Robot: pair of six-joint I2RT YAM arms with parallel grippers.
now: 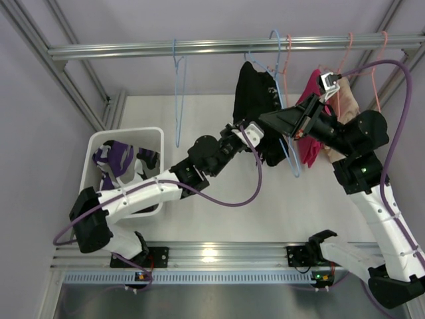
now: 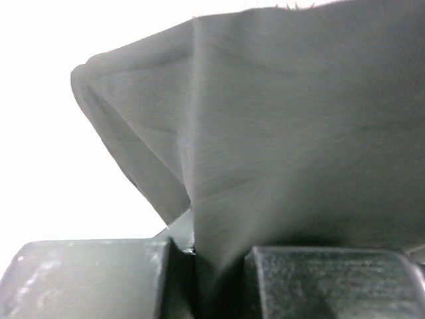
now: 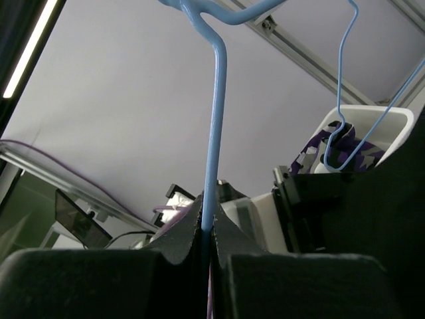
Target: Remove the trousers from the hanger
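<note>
The plain black trousers [image 1: 252, 93] hang on a blue hanger [image 1: 293, 161] from the rail. My left gripper [image 1: 255, 136] is shut on a fold of the black fabric [image 2: 285, 133]; its fingers [image 2: 319, 279] pinch the cloth at the bottom of the left wrist view. My right gripper [image 1: 287, 126] is shut on the wire of that blue hanger [image 3: 217, 133], just right of the trousers. The camouflage trousers [image 1: 113, 159] lie in the white basket [image 1: 126, 131] at the left; they also show in the right wrist view [image 3: 311, 154].
An empty blue hanger [image 1: 177, 100] hangs left of centre on the metal rail [image 1: 133, 50]. A bright pink garment [image 1: 309, 143] and a beige garment [image 1: 345, 100] hang on pink hangers at the right, close behind my right arm.
</note>
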